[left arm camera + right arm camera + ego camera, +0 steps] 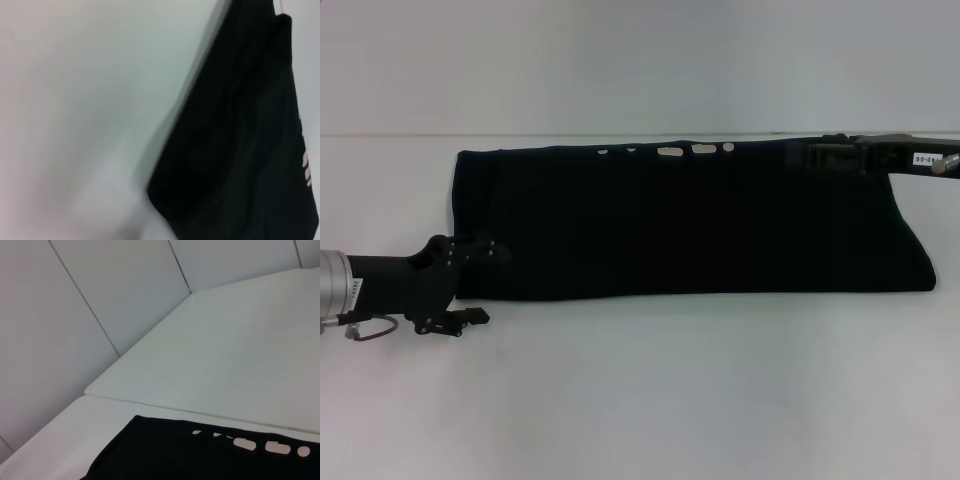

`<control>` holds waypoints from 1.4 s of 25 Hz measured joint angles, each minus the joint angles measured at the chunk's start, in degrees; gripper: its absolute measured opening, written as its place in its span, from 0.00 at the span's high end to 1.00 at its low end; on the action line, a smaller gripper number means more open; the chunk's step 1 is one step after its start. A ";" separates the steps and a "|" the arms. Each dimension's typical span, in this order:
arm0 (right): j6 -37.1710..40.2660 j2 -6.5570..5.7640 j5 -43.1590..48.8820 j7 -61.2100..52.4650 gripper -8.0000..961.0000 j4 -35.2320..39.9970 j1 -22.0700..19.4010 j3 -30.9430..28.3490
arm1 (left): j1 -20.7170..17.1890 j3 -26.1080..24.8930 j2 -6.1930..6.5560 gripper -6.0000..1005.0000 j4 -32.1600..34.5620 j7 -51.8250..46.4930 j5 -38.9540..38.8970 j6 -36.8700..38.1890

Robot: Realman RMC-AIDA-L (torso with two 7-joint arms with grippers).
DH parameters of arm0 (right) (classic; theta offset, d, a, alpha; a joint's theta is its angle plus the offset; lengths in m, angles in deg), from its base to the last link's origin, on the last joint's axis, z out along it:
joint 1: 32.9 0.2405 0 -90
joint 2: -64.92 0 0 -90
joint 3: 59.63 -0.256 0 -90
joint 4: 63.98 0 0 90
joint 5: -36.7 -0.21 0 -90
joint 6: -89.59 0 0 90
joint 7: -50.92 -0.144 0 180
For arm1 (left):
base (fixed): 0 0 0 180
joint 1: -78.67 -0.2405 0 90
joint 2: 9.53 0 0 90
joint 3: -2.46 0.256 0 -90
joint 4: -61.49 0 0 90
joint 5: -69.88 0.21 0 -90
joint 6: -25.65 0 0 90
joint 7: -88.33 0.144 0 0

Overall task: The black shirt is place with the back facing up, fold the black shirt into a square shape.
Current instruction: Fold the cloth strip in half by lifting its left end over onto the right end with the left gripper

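The black shirt (pixel 690 225) is laid flat on the white counter (pixel 640 390) as a long horizontal band, w/ small pale marks (pixel 703 149) seen along its far edge. The left gripper (pixel 470 280) is held low at the shirt's left near corner, just beside the fabric; its fingers are open. The right gripper (pixel 825 158) is seen at the shirt's far right corner, over the cloth; whether fabric is pinched can't be told.

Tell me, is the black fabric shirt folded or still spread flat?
Folded: the black fabric shirt lies as one long band, no sleeves sticking out, not yet square.
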 joint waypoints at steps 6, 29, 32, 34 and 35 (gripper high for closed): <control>-0.48 0.10 0.00 0.00 0.04 -0.03 0.16 0.00 | 0.29 0.01 0.02 0.08 -0.61 -0.03 0.24 -1.85; -0.53 0.17 -0.10 -0.14 0.04 0.03 0.28 -0.39 | 0.27 0.14 0.09 0.09 -1.35 1.59 -0.15 -7.13; -0.44 0.11 -0.20 -0.16 0.04 0.04 0.28 -0.44 | 0.37 0.12 0.09 0.09 -1.35 2.08 -0.22 -7.52; -0.34 0.07 -0.46 -0.17 0.04 0.05 0.28 -0.41 | 0.52 0.11 0.09 0.09 -1.35 2.49 -0.23 -8.01; -0.28 0.07 -0.63 -0.17 0.04 0.06 0.28 -0.35 | 0.57 0.10 0.09 0.09 -1.35 2.61 -0.23 -8.14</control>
